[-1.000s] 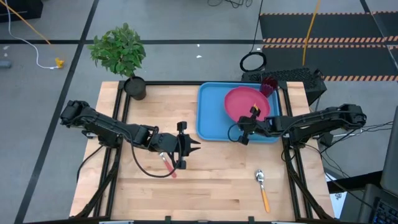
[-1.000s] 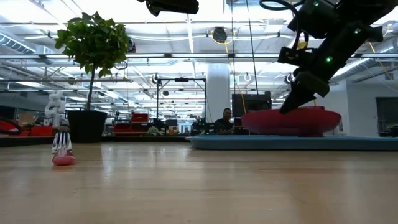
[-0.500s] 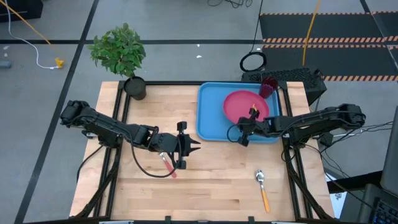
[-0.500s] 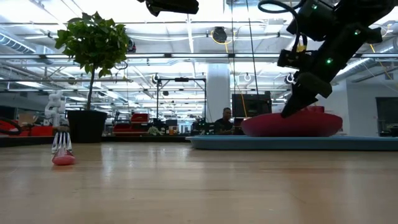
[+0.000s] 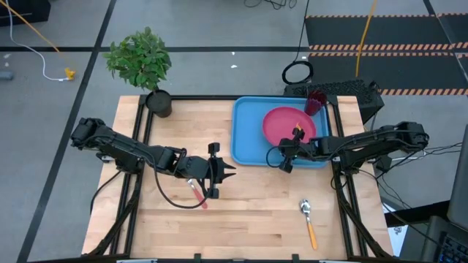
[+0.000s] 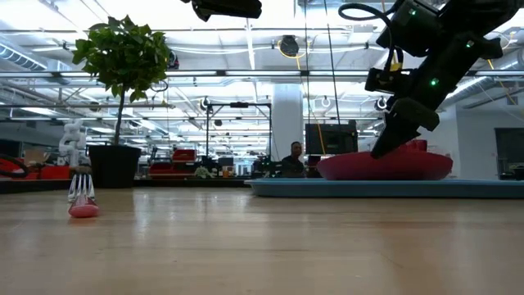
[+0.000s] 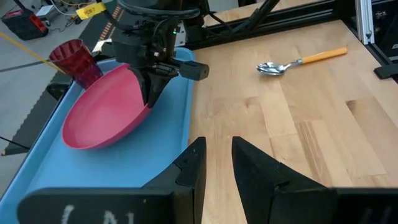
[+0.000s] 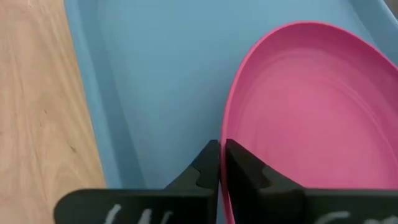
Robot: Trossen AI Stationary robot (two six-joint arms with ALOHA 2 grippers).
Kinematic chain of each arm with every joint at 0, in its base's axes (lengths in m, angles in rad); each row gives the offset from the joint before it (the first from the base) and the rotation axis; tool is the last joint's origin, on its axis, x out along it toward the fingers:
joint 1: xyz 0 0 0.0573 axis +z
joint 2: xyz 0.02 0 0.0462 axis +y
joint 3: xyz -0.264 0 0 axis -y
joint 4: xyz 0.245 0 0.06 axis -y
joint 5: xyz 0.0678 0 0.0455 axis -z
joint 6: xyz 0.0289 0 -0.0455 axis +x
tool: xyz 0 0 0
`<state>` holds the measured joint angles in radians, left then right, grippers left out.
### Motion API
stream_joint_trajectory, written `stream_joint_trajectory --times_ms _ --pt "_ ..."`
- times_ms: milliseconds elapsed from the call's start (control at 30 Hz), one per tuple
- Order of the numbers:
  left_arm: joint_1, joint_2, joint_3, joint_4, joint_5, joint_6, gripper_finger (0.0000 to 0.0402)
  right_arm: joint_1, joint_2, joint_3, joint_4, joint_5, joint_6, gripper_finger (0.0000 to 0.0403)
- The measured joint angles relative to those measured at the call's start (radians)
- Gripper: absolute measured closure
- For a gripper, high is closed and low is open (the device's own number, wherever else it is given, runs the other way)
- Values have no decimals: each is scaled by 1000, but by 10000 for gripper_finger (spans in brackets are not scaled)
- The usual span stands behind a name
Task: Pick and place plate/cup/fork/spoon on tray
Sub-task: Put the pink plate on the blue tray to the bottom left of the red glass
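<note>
High view, left to right. Potted plant (image 5: 140,62) at the far left corner of the wooden counter (image 5: 241,219). Left arm reaches in from the left edge; left gripper (image 5: 228,172) hangs over mid-counter with a narrow gap between its fingers, nothing held. Fork (image 5: 197,193) lies on the counter just beside that gripper, red handle toward the near edge; low view shows its tines (image 6: 82,190) raised off the wood.

Tray (image 5: 248,131) sits on the far right part of the counter. Plate (image 5: 285,124) is inside the tray, toward its far right end. Right gripper (image 5: 297,134) is at the plate's near rim, closed and pinching the rim. Right wrist view shows the two fingers (image 8: 208,168) pressed together on the pink edge. Left wrist view has the plate (image 7: 106,109) tilted, the gripped edge higher than the other; whether the low edge touches the tray floor cannot be told.

Cup (image 5: 316,101) stands upright at the tray's far right corner, touching or just beside the plate's rim.

Spoon (image 5: 308,221) lies on the counter near the right front, orange handle toward the near edge, well apart from the tray.

Low view: a person (image 6: 293,160) seated in the room far behind.
</note>
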<state>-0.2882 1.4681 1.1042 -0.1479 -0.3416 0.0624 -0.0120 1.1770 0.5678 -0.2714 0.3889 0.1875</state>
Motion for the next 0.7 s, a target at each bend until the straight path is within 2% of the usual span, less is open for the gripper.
stream_joint_trajectory --times_ms 433,700 --pt "0 0 0 0 0 4 321 0 0 0 -48 -2 17 384" --pt "0 0 0 0 0 4 321 0 0 0 -47 -2 14 335"
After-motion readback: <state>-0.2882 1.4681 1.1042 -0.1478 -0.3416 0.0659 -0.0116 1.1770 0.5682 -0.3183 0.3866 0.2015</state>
